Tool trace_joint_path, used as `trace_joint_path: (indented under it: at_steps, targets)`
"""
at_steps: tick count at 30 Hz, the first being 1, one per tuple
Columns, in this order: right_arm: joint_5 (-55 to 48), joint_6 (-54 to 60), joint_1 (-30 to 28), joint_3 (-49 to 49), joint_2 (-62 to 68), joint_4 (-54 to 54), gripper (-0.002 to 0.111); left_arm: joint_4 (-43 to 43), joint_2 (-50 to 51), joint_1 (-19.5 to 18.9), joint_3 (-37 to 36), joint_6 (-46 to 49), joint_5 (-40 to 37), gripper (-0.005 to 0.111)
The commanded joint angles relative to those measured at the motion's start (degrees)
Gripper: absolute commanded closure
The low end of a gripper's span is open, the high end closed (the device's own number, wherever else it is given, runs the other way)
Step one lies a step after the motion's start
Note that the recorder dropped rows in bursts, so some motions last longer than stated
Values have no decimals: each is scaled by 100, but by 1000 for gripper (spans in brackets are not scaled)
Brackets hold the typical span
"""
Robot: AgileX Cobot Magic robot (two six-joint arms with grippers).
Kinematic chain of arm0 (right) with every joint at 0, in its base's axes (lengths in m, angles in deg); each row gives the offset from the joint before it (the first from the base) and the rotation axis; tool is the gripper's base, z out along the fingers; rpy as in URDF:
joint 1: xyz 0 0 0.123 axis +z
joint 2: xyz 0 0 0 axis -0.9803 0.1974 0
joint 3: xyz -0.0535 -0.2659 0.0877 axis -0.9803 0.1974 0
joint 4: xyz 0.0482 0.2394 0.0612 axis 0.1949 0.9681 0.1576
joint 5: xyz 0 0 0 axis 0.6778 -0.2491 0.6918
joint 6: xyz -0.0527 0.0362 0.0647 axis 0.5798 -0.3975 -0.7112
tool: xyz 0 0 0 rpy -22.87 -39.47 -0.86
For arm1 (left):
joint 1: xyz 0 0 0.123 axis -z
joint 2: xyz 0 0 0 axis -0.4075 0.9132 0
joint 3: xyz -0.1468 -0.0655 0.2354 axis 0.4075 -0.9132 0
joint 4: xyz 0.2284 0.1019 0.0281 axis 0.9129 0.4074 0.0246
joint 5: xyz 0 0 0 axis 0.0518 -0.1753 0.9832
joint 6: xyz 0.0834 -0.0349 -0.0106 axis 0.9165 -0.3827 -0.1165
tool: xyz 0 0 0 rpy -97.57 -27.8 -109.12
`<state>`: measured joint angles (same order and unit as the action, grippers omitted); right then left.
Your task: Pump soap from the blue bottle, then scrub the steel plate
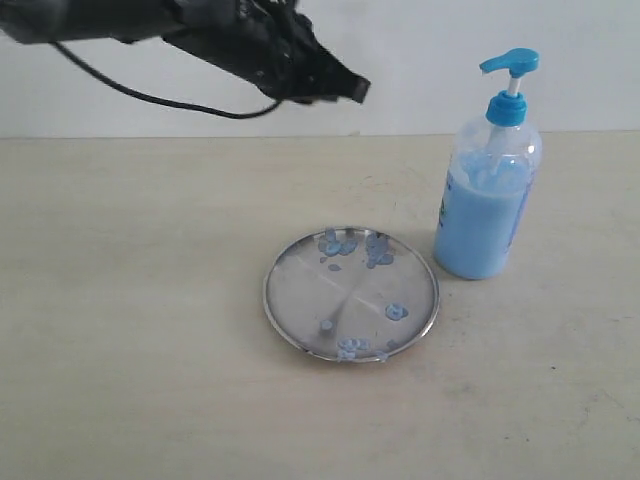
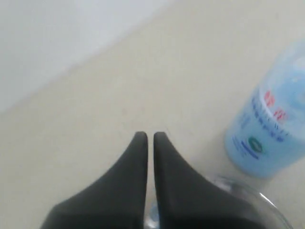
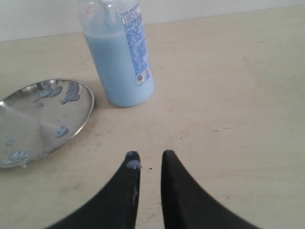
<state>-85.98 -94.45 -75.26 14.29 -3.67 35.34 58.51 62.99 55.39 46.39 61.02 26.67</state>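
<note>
The steel plate (image 1: 330,285) lies flat on the table, dotted with light blue soap (image 1: 396,311) near its rim. To its right, just behind, stands the blue bottle (image 1: 485,215) with its pump head raised. My left gripper (image 1: 352,88) hangs high above the table behind the plate; its fingers are shut with nothing between them (image 2: 150,136). The left wrist view shows the bottle (image 2: 271,133) and a bit of the plate's rim (image 2: 269,206). My right gripper (image 3: 148,155) is out of the exterior view. It hovers over bare table near the plate (image 3: 33,131) and bottle (image 3: 123,62), slightly open, with a soap blob on one fingertip (image 3: 134,164).
The beige tabletop (image 1: 130,330) stretches wide around the plate and bottle. A white wall (image 1: 450,40) runs behind the table's far edge. A black cable (image 1: 150,97) hangs from the left arm.
</note>
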Motion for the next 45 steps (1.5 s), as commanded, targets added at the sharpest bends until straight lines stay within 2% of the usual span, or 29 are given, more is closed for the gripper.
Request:
trace_joint_path:
  at_steps: [1, 4, 6, 8, 10, 13, 14, 16, 18, 20, 23, 26, 27, 33, 36, 39, 41, 45]
  targets:
    - [17, 12, -6, -9, -23, -51, 103, -61, -1675, -8, -2635, 401, 2150, 102]
    - [17, 12, -6, -9, -23, -51, 103, -61, -2915, -94, -4603, 757, 3597, 102]
    - [17, 12, -6, -9, -23, -51, 103, -61, -3832, -317, -5432, 881, 4353, 102]
    - [17, 12, -6, -9, -23, -51, 103, -320, -4693, -684, -5921, 432, 4575, 102]
    - [17, 12, -6, -9, -23, -51, 103, -283, -5708, -1004, -6213, -359, 3797, 102]
    - [17, 12, -6, -9, -23, -51, 103, 680, -7044, -1147, -6394, -425, 1439, 102]
    - [17, 12, -6, -9, -23, -51, 103, 737, -7483, -1147, -6421, -425, 823, 102]
    - [17, 12, -6, -9, -23, -51, 103, 598, -8285, -1134, -6482, -58, -497, 102]
    - [17, 12, -6, -9, -23, -51, 103, 305, -8931, -1134, -6523, 473, -1282, 102]
    - [17, 12, -6, -9, -23, -51, 103, -3, -9494, -1134, -6660, 432, -1403, 102]
    - [17, 12, -6, -9, -23, -51, 103, -266, -10232, -1134, -7060, 389, -776, 102]
    - [17, 12, -6, -9, -23, -51, 103, -251, -10690, -1134, -7374, 389, -15, 102]
    - [17, 12, -6, -9, -23, -51, 103, -280, -10802, -1134, -7434, 389, 27, 102]
    - [17, 12, -6, -9, -23, -51, 103, -146, -11086, -1134, -7500, 138, -937, 102]
    - [17, 12, -6, -9, -23, -51, 103, 516, -11086, -1134, -7586, -596, -1054, 102]
    - [17, 12, -6, -9, -23, -51, 103, 1622, -11086, -1134, -7868, -1867, -1013, 102]
    - [17, 12, -6, -9, -23, -51, 103, 2225, -11086, -1134, -8083, -2809, -543, 102]
    - [17, 12, -6, -9, -23, -51, 103, 2969, -11086, -1229, -8312, -3739, -495, 102]
